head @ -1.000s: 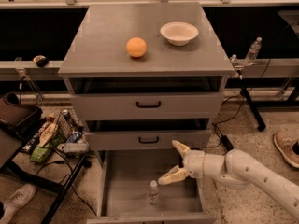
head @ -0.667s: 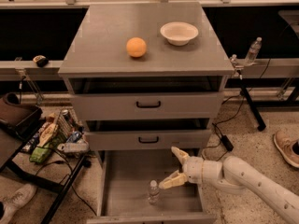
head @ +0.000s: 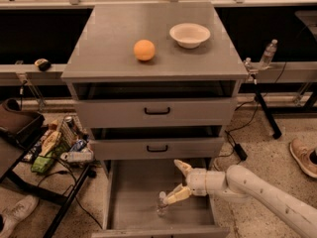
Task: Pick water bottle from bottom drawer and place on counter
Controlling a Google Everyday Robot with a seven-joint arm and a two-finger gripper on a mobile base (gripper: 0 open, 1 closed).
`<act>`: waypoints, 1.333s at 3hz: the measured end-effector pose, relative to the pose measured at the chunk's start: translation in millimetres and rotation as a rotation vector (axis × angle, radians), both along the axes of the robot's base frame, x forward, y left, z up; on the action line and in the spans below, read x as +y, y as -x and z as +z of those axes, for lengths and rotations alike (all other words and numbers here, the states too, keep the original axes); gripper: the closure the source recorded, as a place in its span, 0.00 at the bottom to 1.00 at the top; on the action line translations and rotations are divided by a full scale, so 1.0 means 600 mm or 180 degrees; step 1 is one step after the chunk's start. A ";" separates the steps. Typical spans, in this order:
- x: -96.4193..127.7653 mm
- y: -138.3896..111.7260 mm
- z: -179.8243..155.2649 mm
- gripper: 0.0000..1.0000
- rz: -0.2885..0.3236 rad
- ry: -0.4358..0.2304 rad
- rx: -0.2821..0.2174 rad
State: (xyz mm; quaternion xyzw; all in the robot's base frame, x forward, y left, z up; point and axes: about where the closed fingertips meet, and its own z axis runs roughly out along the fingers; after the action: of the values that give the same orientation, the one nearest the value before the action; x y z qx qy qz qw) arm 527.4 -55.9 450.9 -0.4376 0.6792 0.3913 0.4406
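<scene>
The water bottle (head: 162, 204) stands upright on the grey floor of the open bottom drawer (head: 133, 197), near its front middle. My gripper (head: 174, 181) reaches in from the right on a white arm. Its fingers are spread open, the lower fingertip (head: 168, 199) right next to the bottle's top and the upper fingertip (head: 179, 164) well above and behind it. The gripper holds nothing. The counter (head: 109, 43) is the flat grey cabinet top above the drawers.
An orange ball (head: 144, 50) and a white bowl (head: 189, 35) sit on the counter. Two shallower black-handled drawers (head: 157, 111) are slightly open above. A cluttered rack (head: 54, 143) stands at left, another bottle (head: 268, 53) at right, and a shoe (head: 303, 156) at far right.
My gripper and arm have moved left and down inside the bottom drawer, bringing the lower finger close to the bottle. The bottle has not moved.
</scene>
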 end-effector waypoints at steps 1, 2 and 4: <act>0.023 -0.005 -0.097 0.00 0.0263 0.0027 0.0016; 0.036 -0.014 -0.187 0.00 0.0411 -0.0060 -0.0021; 0.029 -0.045 -0.330 0.00 0.0441 -0.0344 0.0046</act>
State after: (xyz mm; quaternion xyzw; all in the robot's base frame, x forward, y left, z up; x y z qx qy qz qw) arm 554.5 -38.7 253.1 -0.4563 0.6284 0.4601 0.4304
